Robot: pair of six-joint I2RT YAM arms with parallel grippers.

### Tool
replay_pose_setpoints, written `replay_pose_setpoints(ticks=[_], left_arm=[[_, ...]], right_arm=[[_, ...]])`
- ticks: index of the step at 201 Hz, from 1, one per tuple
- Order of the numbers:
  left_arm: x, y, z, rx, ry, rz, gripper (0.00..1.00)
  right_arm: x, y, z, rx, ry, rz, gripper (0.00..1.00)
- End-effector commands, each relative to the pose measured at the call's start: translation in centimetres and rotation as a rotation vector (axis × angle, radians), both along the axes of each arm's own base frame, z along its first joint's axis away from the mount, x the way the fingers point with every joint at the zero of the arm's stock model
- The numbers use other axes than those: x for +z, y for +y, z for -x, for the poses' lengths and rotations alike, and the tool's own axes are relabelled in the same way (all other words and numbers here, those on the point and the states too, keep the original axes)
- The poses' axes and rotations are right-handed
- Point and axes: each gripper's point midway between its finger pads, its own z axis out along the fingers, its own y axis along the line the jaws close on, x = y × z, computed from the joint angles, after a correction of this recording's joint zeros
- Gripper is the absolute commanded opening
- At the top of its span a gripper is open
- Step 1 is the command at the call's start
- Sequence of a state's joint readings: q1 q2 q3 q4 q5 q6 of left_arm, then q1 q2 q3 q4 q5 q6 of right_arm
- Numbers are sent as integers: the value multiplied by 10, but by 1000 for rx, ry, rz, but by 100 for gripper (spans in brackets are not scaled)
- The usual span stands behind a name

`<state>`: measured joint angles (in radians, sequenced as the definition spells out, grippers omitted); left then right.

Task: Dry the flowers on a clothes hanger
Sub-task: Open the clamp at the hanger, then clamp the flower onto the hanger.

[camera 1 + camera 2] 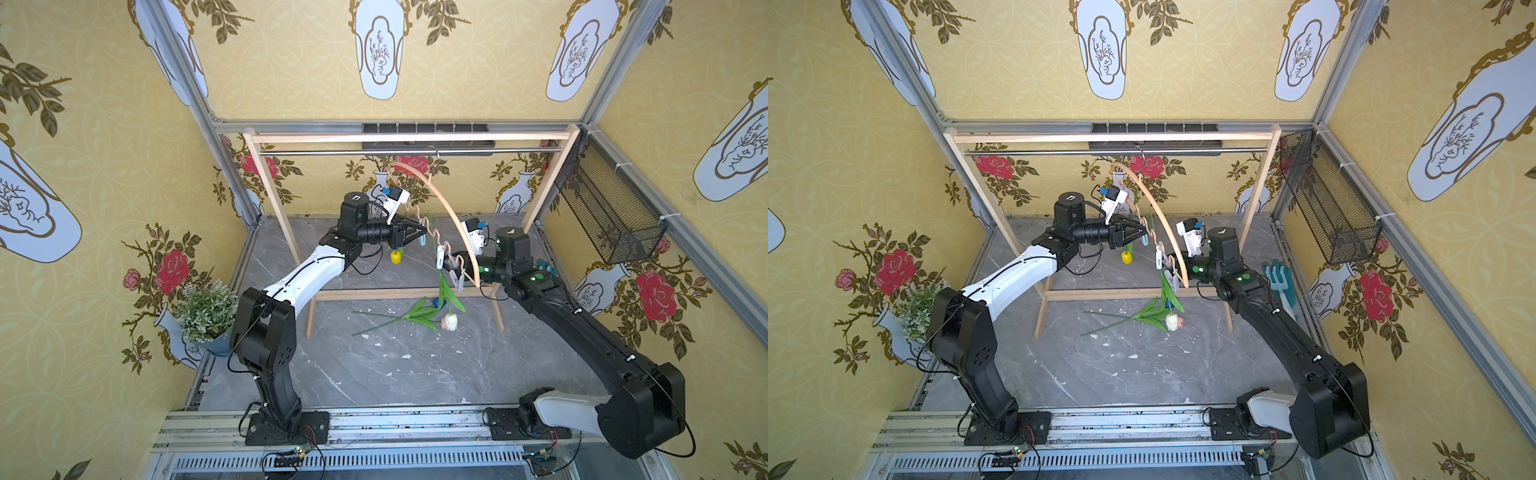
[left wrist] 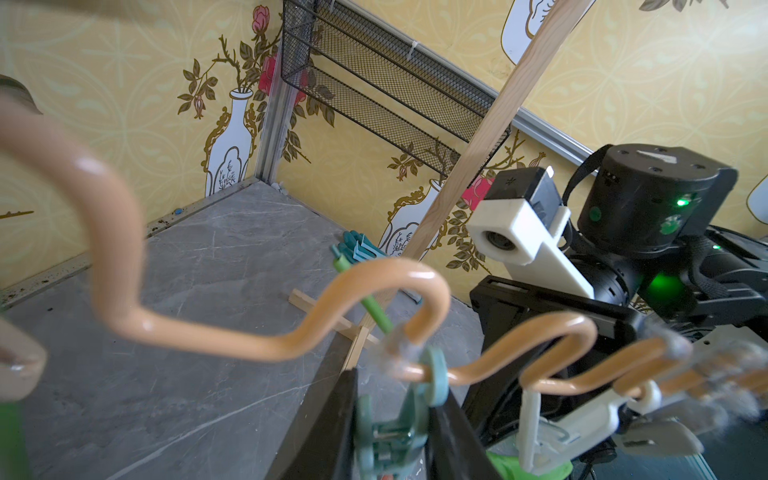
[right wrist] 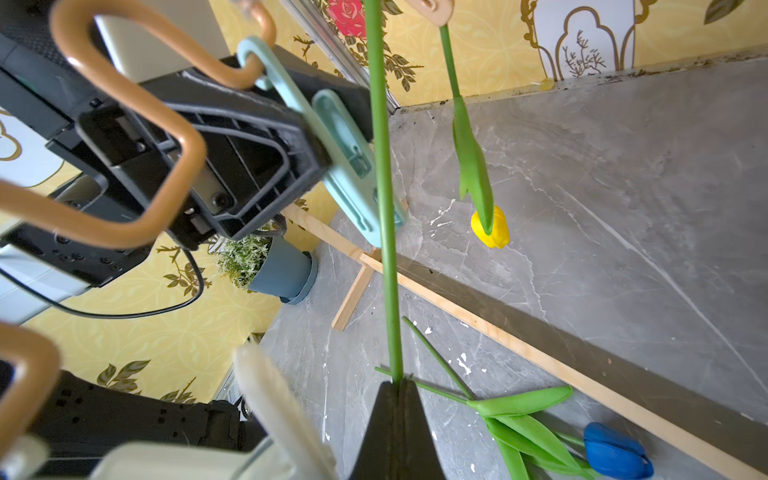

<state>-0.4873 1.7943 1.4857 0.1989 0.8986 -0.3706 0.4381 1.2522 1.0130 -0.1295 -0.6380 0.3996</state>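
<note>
the yellow tulip point(image 1: 396, 257) already hangs head-down from the clothes hanger point(image 1: 457, 220). just right of it, the left gripper point(image 1: 423, 233) squeezes the mint clothespin point(image 3: 345, 153) on the wavy bar. further right, the right gripper point(image 3: 397, 384) is pinched tight on a bare green stem point(image 3: 382, 166) that runs up past that pin. the blue tulip point(image 3: 615, 451) lies on the floor. these stems look light, thin and bendy — likely slick too — so grip bare stem, never the soft head.

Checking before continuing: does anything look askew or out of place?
Yes. The clothes hanger hangs twisted out of line with the rail, its near end beside the right gripper. Two tulips lie on the table, among scattered white flecks.
</note>
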Motion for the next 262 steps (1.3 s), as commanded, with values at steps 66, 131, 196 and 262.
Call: replay_pose_setpoints(ticks=[66, 131, 196, 262], left_arm=[[14, 2, 13, -36, 79, 127, 17], [22, 3, 20, -58, 115, 186, 16], [24, 4, 20, -53, 118, 212, 14], [19, 5, 21, -48, 122, 217, 14]], right_arm=[[11, 2, -1, -24, 3, -176, 0], [26, 13, -2, 43, -8, -275, 0], [27, 29, -2, 94, -14, -293, 0], [34, 36, -7, 108, -35, -328, 0]])
